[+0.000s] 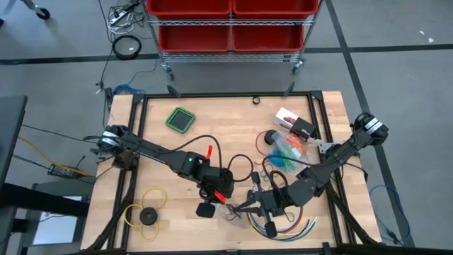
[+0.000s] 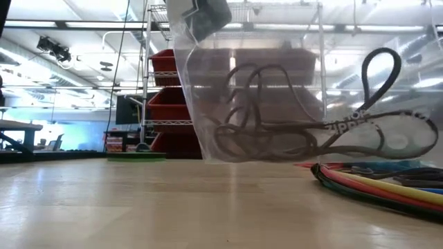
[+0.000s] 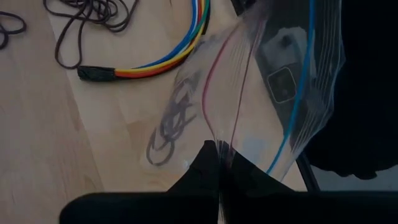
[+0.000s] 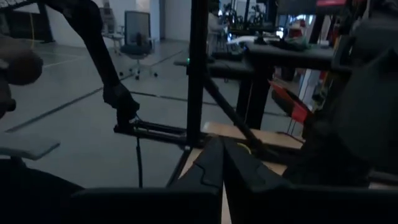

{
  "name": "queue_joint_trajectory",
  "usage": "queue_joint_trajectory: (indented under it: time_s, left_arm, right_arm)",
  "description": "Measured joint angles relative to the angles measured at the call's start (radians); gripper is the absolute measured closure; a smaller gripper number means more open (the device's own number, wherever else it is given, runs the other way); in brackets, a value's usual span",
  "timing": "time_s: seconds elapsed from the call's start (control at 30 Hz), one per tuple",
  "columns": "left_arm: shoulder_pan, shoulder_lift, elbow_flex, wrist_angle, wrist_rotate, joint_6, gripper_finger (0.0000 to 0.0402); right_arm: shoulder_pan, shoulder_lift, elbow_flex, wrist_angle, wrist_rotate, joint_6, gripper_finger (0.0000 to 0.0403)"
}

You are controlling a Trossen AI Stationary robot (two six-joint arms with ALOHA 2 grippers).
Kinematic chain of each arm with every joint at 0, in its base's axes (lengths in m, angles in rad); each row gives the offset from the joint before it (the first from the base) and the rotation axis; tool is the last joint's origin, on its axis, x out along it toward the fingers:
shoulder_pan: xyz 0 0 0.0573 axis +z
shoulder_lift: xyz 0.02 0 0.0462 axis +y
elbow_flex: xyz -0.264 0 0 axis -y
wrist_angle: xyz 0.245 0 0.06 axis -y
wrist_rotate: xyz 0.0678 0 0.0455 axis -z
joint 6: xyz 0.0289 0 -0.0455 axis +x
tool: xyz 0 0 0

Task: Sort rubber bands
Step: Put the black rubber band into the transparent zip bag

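At the desk's [image 1: 159, 152] near left lies a yellow ring [image 1: 145, 202] with a black disc [image 1: 148, 216], untouched. Just right of it, near the middle, the left hand [image 3: 221, 163] is clamped narrow on the edge of a clear zip bag [image 3: 261, 99], which hangs above the desk with dark rubber bands [image 2: 263, 131] pooled inside. The risk, I judge, is the thin film slipping from that pinch, or the bag tilting so the bands spill. The left arm reaches in low from the far left. Right of the bag, the right hand [image 4: 222, 163] is shut on nothing I can see, aimed level off the desk, beside the multicoloured cables [image 1: 283, 225]. More coloured bands [image 1: 287, 152] lie farther right.
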Motion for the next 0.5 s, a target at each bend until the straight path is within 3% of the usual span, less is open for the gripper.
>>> queue_joint_trajectory:
  time_s: [0.5]
  left_arm:
    - [0.000, 0.000, 0.000, 0.015, 0.000, 0.002, 0.0401]
  right_arm:
    - [-0.005, 0.000, 0.000, 0.076, -0.044, -0.064, 0.0403]
